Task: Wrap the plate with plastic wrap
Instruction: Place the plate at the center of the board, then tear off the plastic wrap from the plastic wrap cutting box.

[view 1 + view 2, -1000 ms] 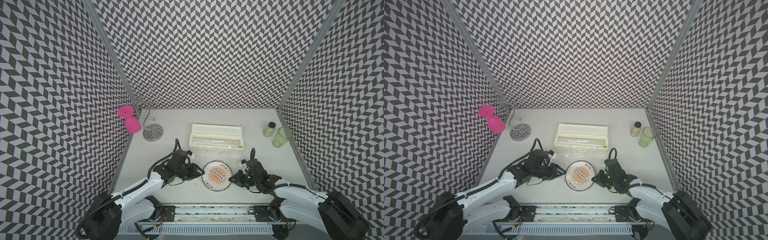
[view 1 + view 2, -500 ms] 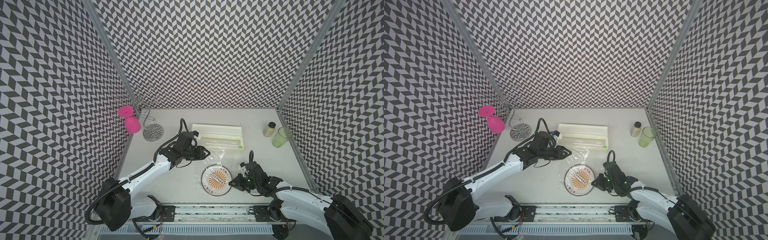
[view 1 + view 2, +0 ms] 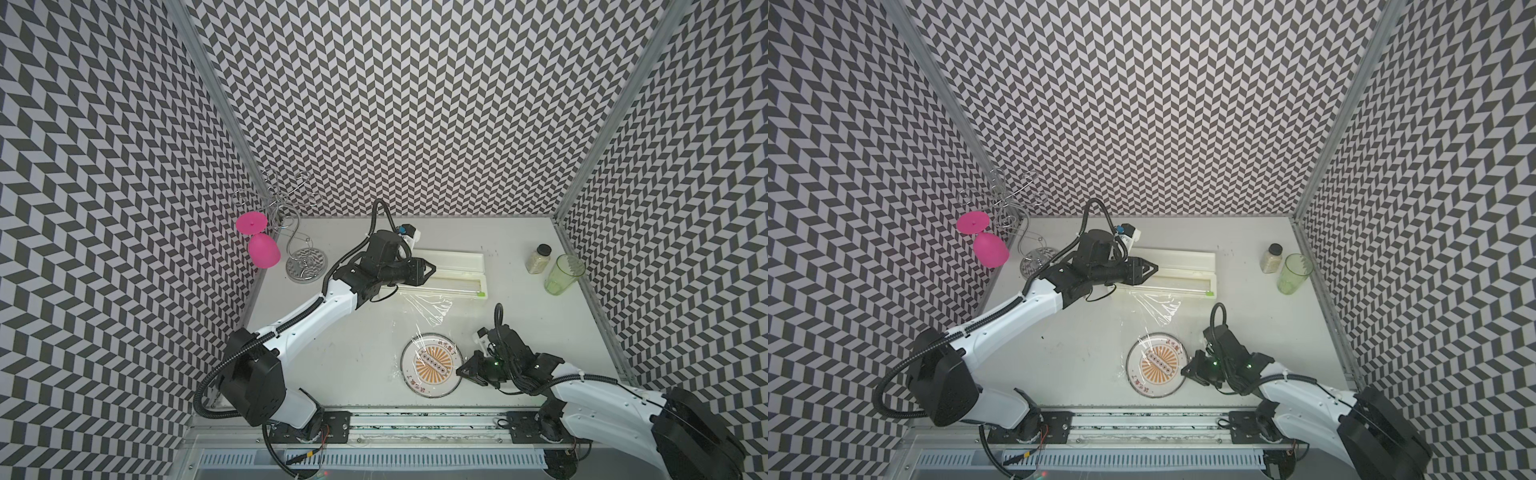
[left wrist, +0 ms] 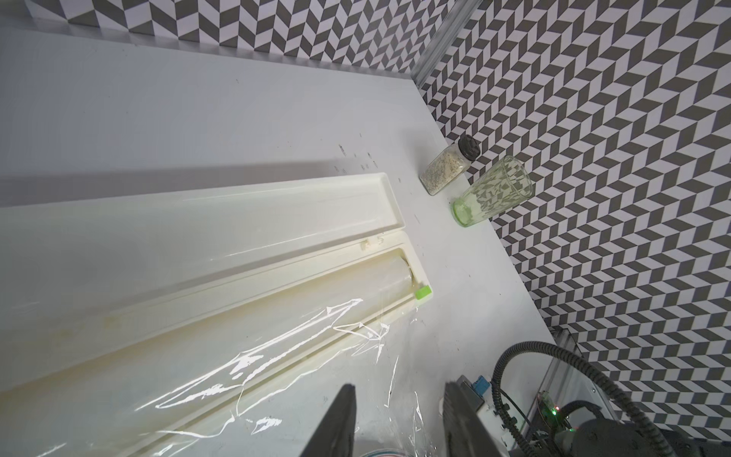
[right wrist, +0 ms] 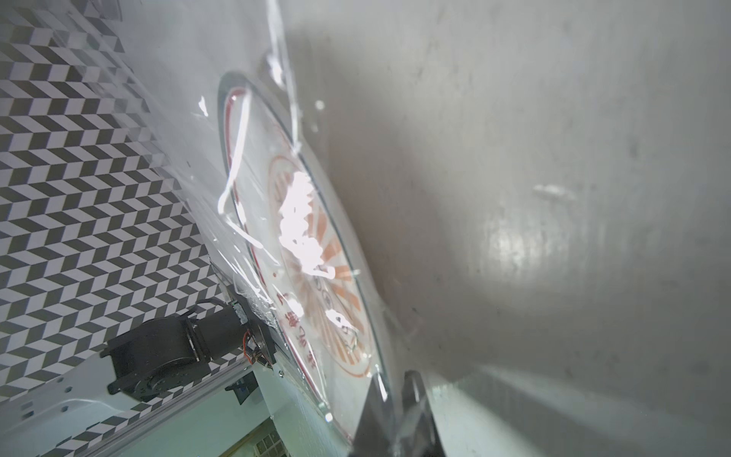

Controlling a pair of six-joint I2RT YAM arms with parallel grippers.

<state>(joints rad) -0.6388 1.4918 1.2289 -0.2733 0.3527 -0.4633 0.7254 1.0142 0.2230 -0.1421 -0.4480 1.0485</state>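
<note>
Finds left gripper relocated from plate to dispenser box, frame centre, unclenched; right gripper clenched at plate's right rim; plastic wrap seemingly uncut

Characters around the plate illegible, perhaps from blur.

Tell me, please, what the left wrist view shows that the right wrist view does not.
Only the left wrist view shows the open dispenser box with its green tab, the spice jar and the green glass. Only the right wrist view shows the orange sunburst of the plate. Both show the wrinkled plastic wrap.
</note>
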